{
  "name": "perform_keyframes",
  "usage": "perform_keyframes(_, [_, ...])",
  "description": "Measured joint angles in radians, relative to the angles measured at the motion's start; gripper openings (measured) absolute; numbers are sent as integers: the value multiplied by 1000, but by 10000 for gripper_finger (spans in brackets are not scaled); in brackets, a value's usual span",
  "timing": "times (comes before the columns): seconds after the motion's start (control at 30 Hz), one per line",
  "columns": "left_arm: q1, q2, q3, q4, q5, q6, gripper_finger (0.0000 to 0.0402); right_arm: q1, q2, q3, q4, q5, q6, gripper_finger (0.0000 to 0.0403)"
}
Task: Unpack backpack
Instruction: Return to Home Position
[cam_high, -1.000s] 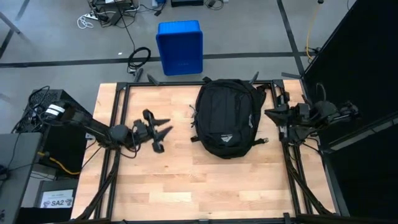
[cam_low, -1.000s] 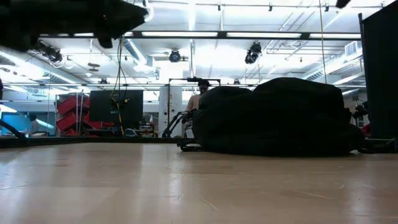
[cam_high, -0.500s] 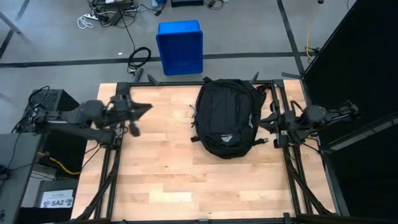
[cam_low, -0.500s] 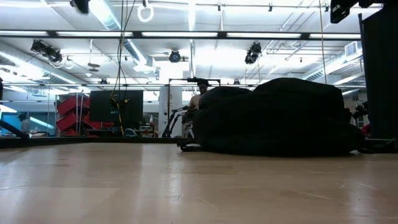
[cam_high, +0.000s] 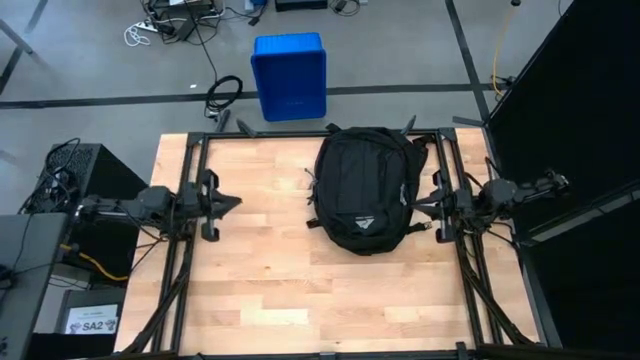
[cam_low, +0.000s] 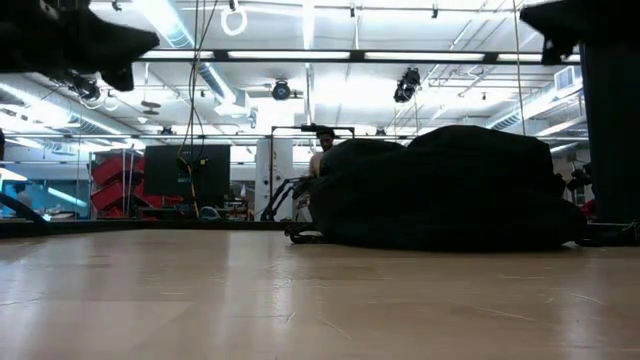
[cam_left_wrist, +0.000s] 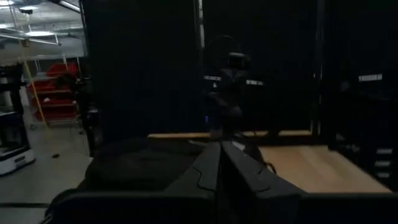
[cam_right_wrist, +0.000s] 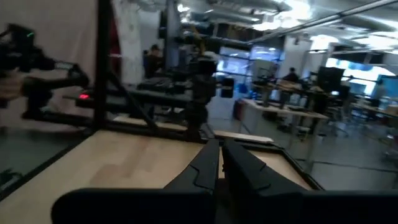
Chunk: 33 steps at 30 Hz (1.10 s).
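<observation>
Since the step in hand is judged to be the return to rest, the left gripper (cam_high: 228, 201) is noted at the counter's left edge, fingers pressed together and nothing held. The right gripper (cam_high: 422, 205) is likewise closed and empty at the right edge, just beside the backpack (cam_high: 362, 185). For a clean homing, it is judged that the right arm should be drawn straight away from the bag so that no strap is snagged, and that each arm should be settled slowly over its own frame. The backpack is laid flat, logo up, just right of the middle of the counter (cam_high: 290, 285), apparently zipped. Counted: two grippers, one backpack, one blue crate (cam_high: 289, 76) on the floor beyond.
</observation>
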Motion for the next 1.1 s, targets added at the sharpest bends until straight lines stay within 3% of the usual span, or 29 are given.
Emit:
perform_keyframes(0.1, [21, -10, -33, 14, 13, 9, 0, -29, -88, -71, 7, 3, 17, 1])
perform_keyframes(0.23, [66, -11, -104, 133, 113, -2, 0, -64, -63, -126, 50, 7, 24, 1])
perform_keyframes(0.33, [111, 4, -111, 87, 152, -47, 0, -97, -85, -196, 103, 4, 37, 0])
perform_keyframes(0.53, [165, 8, -112, 69, 229, -79, 0, -168, -70, -201, 26, -33, 123, 0])
perform_keyframes(0.9, [184, 9, -112, 68, 207, -44, 0, -212, -29, -201, 26, -65, 224, 12])
perform_keyframes(1.1, [184, 9, -112, 67, 207, -44, 0, -209, -8, -200, 74, -76, 194, 26])
